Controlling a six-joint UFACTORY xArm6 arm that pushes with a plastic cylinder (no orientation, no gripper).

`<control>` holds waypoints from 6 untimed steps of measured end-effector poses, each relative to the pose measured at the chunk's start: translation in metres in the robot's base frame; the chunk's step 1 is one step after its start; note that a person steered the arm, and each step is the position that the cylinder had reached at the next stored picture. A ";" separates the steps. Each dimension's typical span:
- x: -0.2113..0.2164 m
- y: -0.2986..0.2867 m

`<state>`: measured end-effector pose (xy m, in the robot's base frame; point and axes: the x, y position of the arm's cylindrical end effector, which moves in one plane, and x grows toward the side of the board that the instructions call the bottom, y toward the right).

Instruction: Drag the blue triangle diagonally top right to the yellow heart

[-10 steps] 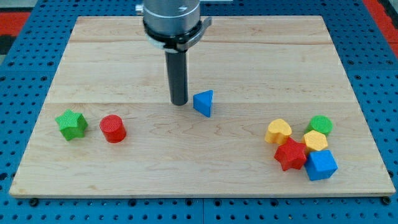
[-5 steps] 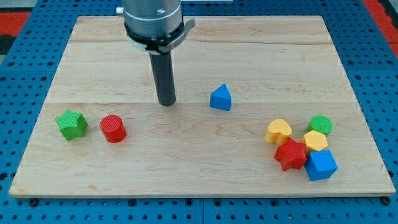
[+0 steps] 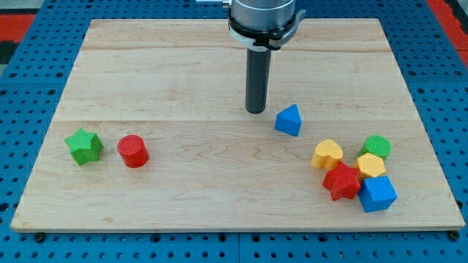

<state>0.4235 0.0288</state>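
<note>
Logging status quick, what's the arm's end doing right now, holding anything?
My tip: a bare rod, no gripper, holding nothing; just to the view's left of the blue triangle, apparently not touching it.

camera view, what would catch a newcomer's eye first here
The dark rod comes down from the view's top, my tip just left of the blue triangle, apart from it. At lower right, the yellow heart leads a tight cluster with a red star and blue cube.

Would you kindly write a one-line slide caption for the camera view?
My tip sits just left of the blue triangle, which lies up-left of the yellow heart.
</note>
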 end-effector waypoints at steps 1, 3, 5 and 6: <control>0.016 0.024; 0.034 0.073; 0.046 0.108; 0.054 0.108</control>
<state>0.4774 0.1367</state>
